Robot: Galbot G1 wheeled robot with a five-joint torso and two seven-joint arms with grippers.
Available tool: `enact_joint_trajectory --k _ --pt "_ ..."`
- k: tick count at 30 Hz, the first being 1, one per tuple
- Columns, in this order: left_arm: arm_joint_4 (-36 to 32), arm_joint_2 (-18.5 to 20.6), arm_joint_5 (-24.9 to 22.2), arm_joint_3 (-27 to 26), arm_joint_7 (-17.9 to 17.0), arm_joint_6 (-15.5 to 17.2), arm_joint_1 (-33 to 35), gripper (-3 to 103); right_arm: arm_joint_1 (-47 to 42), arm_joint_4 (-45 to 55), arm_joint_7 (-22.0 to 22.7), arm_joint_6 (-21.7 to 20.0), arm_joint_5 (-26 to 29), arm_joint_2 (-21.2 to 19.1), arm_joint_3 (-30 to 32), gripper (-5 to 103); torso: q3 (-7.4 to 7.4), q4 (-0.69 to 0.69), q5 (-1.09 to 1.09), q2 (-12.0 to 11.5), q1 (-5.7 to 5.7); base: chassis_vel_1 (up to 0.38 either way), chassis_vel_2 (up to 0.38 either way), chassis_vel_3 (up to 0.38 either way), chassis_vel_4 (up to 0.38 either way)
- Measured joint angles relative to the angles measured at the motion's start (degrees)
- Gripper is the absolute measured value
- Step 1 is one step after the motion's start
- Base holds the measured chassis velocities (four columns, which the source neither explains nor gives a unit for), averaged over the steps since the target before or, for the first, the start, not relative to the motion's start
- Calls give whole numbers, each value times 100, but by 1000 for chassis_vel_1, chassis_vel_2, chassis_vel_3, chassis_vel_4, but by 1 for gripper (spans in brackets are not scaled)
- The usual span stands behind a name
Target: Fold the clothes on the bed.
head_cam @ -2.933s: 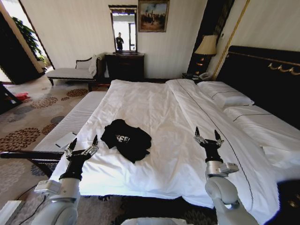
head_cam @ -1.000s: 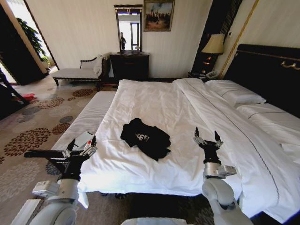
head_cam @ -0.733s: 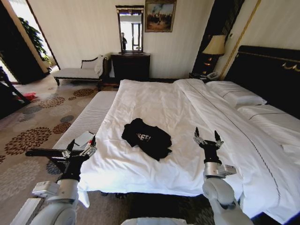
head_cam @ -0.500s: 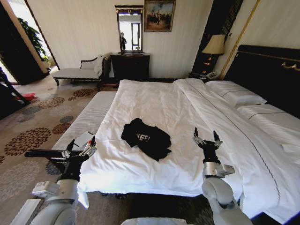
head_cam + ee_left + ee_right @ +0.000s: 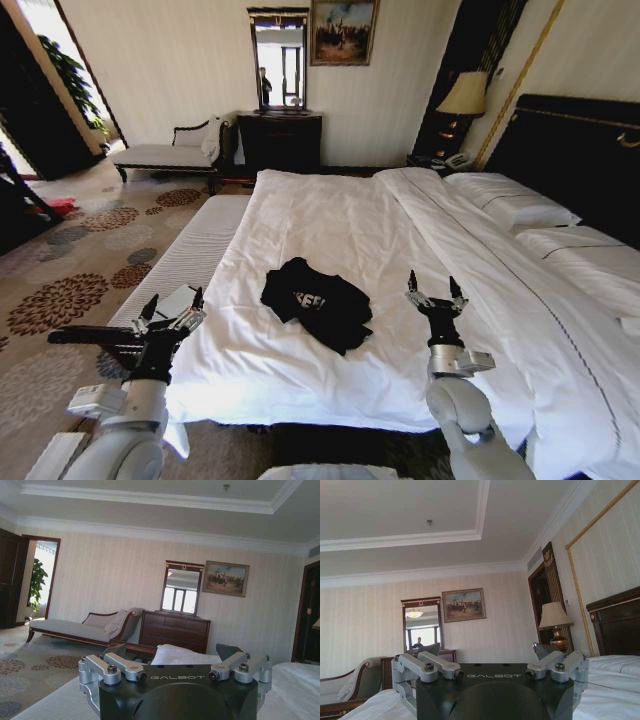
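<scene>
The black T-shirt (image 5: 318, 304) lies crumpled in a loose heap on the white duvet (image 5: 340, 230), near the foot of the bed (image 5: 300, 385) and roughly midway between the two grippers. Part of its white lettering shows on a fold, but the bunched fabric cuts the word short and hides the sleeves and collar, so its outline is hard to read.

The right gripper (image 5: 432, 291) is held about level over the duvet just to the right of the shirt, apart from it, its fingers spread wide with nothing between them. The left gripper (image 5: 169, 308) points forward, about level, at the bed's left edge, farther from the shirt, its fingers likewise spread and empty. In both wrist views the finger bases splay outward and the dark tips are in view.

A pale striped bench (image 5: 190, 255) runs along the bed's left side, with a small flat light object on it that is too indistinct to name. Pillows (image 5: 515, 205) lie against the dark headboard (image 5: 575, 150), which is cut off at the right edge. Beyond the bed stand a lamp (image 5: 462, 95), a dark dresser (image 5: 280, 140) under a mirror (image 5: 278, 55), a framed painting (image 5: 344, 32) and a chaise (image 5: 165, 155) on patterned carpet (image 5: 60, 290).
</scene>
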Motion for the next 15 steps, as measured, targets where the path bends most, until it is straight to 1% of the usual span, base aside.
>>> enact_joint_trajectory --k 15 --pt "76 37 -20 -20 -10 3 -57 100 120 -181 23 -76 -197 28 -192 100 1 0 -1 0 1 0 0 0 0"
